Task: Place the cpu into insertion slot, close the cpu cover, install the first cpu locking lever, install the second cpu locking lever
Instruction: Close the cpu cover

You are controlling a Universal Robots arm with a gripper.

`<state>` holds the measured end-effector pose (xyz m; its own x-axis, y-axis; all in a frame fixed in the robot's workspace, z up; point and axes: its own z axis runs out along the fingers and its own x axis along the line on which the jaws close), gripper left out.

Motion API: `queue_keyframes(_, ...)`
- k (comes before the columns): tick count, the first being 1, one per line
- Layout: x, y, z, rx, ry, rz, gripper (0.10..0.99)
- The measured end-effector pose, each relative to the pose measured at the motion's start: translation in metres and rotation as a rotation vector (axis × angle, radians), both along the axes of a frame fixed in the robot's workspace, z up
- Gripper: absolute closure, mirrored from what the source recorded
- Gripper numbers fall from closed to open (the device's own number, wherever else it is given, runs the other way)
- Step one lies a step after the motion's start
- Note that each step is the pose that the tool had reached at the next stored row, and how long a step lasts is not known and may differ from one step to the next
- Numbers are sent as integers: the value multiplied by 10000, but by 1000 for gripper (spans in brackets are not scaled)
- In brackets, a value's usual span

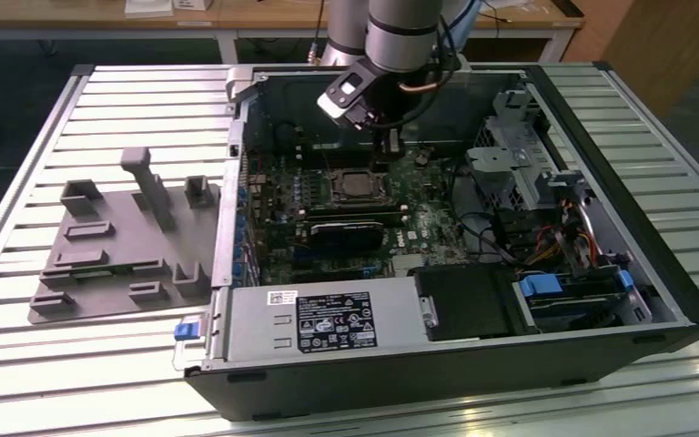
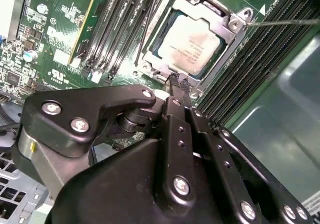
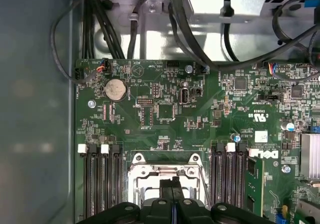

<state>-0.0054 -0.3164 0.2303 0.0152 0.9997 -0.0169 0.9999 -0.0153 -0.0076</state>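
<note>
Two shut fingers at the socket's edge: slips and scrapes to be guarded against

The gripper (image 2: 178, 83) is seen with its fingers pressed together and nothing visibly held between them. The tips are set at the near edge of the cpu cover (image 2: 229, 40), just beside the cpu (image 2: 187, 42). Whether the tips actually touch the metal there, or a lever's hook, cannot quite be told from the second wrist view. The cpu is lying flat in the insertion slot (image 1: 334, 182), and the cover appears to be lowered around it, its window framing the pale metal top. A thin locking lever (image 2: 285, 22) is seen running out from the cover's corner across the memory slots (image 2: 267, 57).

The chief risk is judged to be a slip. The contact area offered by narrow closed tips is small, so a sideways push against springy wire or a thin frame could let them skid off. If that happened, the green circuit board (image 3: 165, 109) or the latches of the memory slots close beside the socket could be scraped. A second risk lies in downward force: were the cover pressed while the cpu sat slightly askew, the contacts beneath could be bent. A lever released under tension could also spring back. Further out, the walls of the computer case (image 1: 641, 273) and its cables stand near the arm and could be caught by a wide swing
</note>
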Motion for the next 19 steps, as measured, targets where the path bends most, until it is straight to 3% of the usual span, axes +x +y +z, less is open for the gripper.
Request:
queue_keyframes(3, -64, -2, -7, 1, -172, 2, 980)
queue_keyframes(6, -143, -3, -12, 0, -252, 3, 980)
queue_keyframes(14, -312, -5, -21, 1, -306, 2, 980)
queue_keyframes(19, -323, -5, -23, -1, -307, 3, 980)
